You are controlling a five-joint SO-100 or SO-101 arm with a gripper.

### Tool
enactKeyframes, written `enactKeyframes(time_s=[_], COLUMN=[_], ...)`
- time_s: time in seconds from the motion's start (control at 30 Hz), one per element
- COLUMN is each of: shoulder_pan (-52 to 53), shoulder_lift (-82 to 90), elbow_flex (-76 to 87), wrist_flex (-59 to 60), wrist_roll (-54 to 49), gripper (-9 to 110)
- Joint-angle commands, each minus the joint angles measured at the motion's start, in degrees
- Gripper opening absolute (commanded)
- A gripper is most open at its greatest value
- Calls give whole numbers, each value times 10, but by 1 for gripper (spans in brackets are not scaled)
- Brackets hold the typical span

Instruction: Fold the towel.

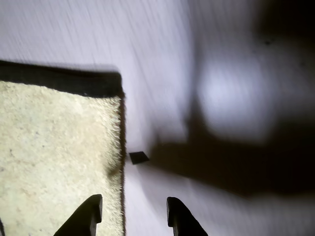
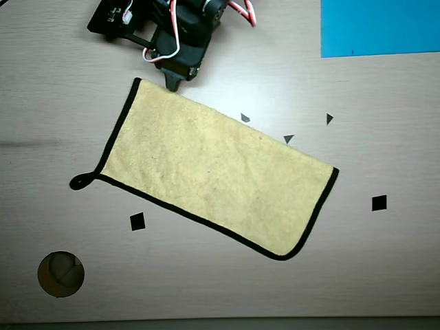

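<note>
A yellow towel (image 2: 213,172) with black trim lies flat and slanted across the table in the overhead view. It has a hanging loop (image 2: 79,182) at its left corner, and its upper long edge shows no trim. My gripper (image 2: 170,82) hovers at the towel's upper left end, just over that upper edge. In the wrist view the gripper (image 1: 134,214) is open and empty. Its left finger (image 1: 88,216) is over the towel (image 1: 54,157) and its right finger (image 1: 179,219) is over bare table, straddling the towel's edge.
A blue sheet (image 2: 378,27) lies at the top right. Small black square markers (image 2: 137,221) (image 2: 379,203) and triangles (image 2: 289,139) dot the table; one marker (image 1: 139,157) shows in the wrist view. A round hole in the table is at the lower left.
</note>
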Motion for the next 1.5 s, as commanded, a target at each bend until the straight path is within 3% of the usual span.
enactKeyframes(time_s=[0.0,0.73,1.23,1.47], shoulder_pan=[6,21,-39,-42], shoulder_lift=[-12,-141,-150,-148], elbow_flex=[-35,-25,-62,-81], wrist_flex=[-70,-245,-265,-278], wrist_roll=[11,-19,-2,-32], gripper=[17,14,10,2])
